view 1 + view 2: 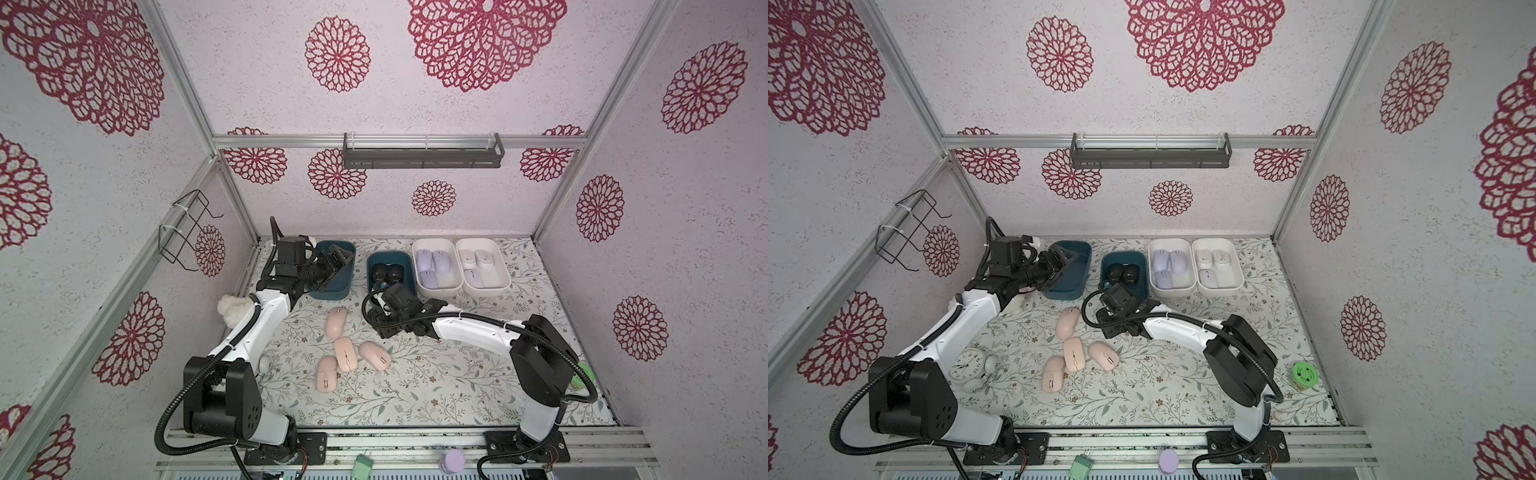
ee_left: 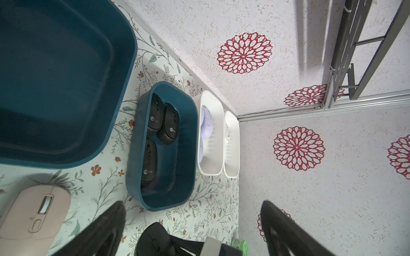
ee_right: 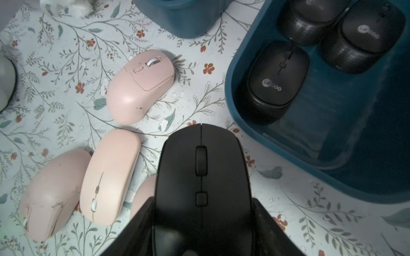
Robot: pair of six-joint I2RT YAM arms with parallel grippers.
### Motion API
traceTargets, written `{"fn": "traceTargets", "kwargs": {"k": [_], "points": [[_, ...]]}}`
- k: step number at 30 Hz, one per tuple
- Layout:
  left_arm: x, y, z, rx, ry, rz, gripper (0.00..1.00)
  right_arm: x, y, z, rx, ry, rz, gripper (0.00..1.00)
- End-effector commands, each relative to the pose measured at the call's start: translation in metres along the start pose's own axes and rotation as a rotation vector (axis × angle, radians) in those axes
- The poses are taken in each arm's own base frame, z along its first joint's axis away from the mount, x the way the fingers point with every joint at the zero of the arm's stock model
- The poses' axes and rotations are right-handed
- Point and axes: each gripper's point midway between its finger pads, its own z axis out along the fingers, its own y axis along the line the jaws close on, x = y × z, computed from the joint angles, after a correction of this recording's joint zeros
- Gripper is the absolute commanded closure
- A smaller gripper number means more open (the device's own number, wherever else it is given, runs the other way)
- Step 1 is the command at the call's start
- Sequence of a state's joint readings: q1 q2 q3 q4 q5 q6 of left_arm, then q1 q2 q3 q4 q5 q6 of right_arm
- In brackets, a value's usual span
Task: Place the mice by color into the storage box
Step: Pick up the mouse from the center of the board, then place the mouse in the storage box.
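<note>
At 6 o'clock of the right teal bin (image 2: 185,137), right gripper (image 3: 203,200) jaws pinch a black mouse (image 3: 200,159); left gripper (image 2: 193,206) jaws spread wide over left teal bin (image 2: 55,77).

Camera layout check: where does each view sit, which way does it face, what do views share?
Top views: high at the front, facing down and back over the table; left arm and right arm show.
Left wrist: by the left teal bin, facing along the bin row; open left gripper shows.
Right wrist: facing down at the black mouse in the right gripper.
Shared: both wrists see the black-mice bin.
</note>
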State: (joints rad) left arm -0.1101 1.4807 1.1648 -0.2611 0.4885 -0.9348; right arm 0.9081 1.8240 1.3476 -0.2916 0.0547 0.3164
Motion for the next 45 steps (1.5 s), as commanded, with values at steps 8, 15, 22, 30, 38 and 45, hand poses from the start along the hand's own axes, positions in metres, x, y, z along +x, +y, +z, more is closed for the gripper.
{"fn": "traceTargets", "kwargs": {"k": [8,15,22,30,38,45], "points": [[-0.014,-0.009,-0.012,0.003,-0.023,0.034,0.03,-0.084,-0.057,-0.01,0.129,-0.153,0.268,0.39],[-0.013,-0.008,-0.01,0.03,-0.019,-0.001,0.03,-0.082,-0.091,0.015,0.223,-0.125,0.364,0.39],[-0.01,-0.002,-0.001,0.025,0.005,-0.025,0.03,-0.07,-0.112,0.048,0.32,-0.055,0.391,0.39],[-0.007,0.004,0.006,0.02,0.024,-0.047,0.03,-0.063,-0.129,0.063,0.41,-0.023,0.366,0.38],[-0.006,0.008,0.01,0.014,0.031,-0.054,0.03,-0.052,-0.132,0.077,0.399,0.039,0.302,0.37],[-0.006,0.015,0.014,-0.006,0.031,-0.053,0.03,-0.05,-0.138,0.076,0.402,0.06,0.289,0.33]]}}
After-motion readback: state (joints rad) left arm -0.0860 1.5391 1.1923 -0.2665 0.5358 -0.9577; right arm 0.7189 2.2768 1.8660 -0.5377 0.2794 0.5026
